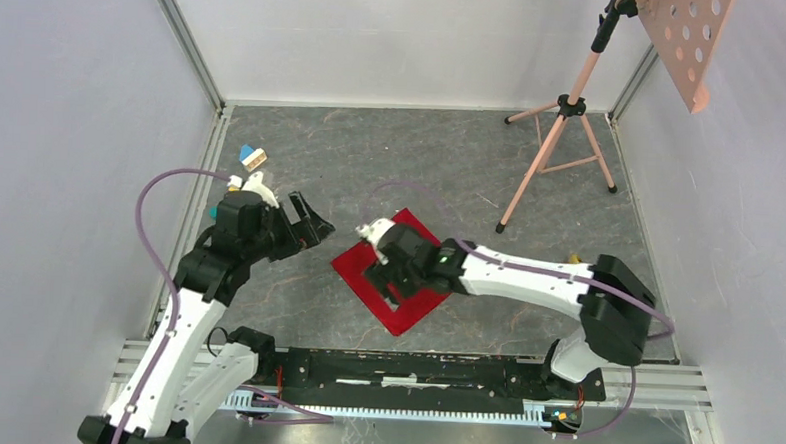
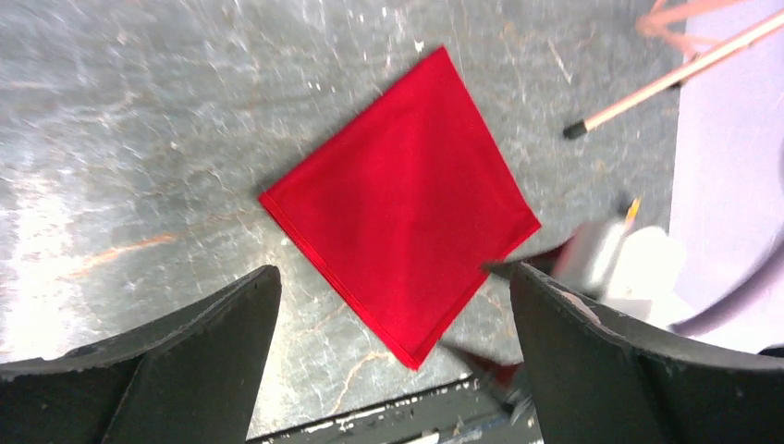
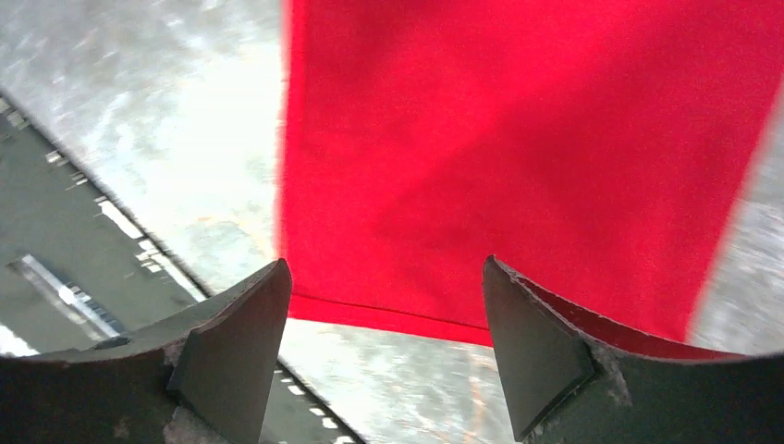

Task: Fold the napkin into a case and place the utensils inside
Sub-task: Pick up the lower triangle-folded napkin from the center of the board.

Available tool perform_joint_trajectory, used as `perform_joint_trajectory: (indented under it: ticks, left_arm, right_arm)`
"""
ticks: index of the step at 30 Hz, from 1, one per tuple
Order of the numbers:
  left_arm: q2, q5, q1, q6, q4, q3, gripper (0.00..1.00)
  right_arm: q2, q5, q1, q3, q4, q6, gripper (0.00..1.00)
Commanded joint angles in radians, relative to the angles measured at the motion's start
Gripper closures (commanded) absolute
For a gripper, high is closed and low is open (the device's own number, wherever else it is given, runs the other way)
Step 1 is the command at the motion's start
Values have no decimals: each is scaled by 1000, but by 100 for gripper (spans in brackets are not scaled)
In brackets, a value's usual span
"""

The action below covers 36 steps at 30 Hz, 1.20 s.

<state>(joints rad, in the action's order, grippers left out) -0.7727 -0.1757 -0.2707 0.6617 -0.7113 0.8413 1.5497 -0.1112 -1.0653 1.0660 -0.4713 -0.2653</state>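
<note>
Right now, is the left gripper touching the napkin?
Apart. The top view shows bare table between the open left gripper and the napkin.

The napkin (image 2: 402, 199) lies flat on the table (image 2: 129, 129) beyond parted fingers (image 2: 203, 361), a blurred arm (image 2: 610, 259), perhaps, at its corner.

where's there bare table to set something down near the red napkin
Widest bare patch: far table between the small blocks at left and the tripod legs at right, beyond the red napkin. A smaller one near-left, bordered by napkin, left arm and front rail. Crowded: the napkin itself, with the right gripper over it and the left gripper beside.
</note>
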Motion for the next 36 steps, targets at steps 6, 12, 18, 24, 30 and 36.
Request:
perform_joint_trajectory:
  ticks: [6, 12, 18, 24, 30, 36]
  left_arm:
    - [211, 219, 1, 39, -35, 49, 0]
    - [206, 220, 1, 16, -54, 65, 0]
    - [189, 200, 1, 11, -35, 50, 0]
    - [179, 199, 1, 3, -28, 51, 0]
    - [170, 208, 1, -4, -28, 42, 0]
    - [144, 180, 1, 11, -9, 20, 0]
  right_arm:
    - [219, 41, -202, 165, -146, -71, 28]
    - [275, 28, -225, 183, -183, -59, 39]
    - [322, -16, -246, 207, -205, -63, 45]
    - [360, -84, -266, 186, -191, -78, 52]
    - [351, -136, -272, 102, -115, -85, 80]
    - [285, -134, -269, 77, -31, -70, 100]
